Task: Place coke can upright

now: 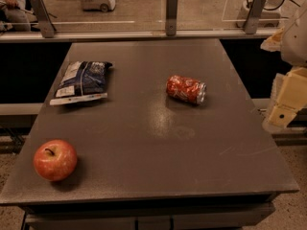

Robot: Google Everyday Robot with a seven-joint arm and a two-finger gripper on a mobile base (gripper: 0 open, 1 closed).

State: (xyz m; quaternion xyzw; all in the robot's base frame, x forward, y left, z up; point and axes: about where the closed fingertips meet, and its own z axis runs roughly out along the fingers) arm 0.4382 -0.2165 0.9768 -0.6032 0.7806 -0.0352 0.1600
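The gripper is hanging just off the right edge of the table, about halfway along it. It is showing only as pale cream, blocky plastic shapes partly cut off by the picture's border. Whether it is open or closed cannot be told, and it is holding nothing that is showing.

The coke can is lying on its side in the far right part of the tabletop, well apart from the gripper. Its red, dented aluminium wall is catching light, its silver end is pointing toward the right edge, and its white lettering is too crumpled to read.

A blue and white crinkled foil snack bag is lying flat near the far left corner, its print being hard to make out. A round red-yellow apple, with its stem up, is sitting near the near left corner.

The tabletop is looking matte grey, smooth and faintly scuffed.
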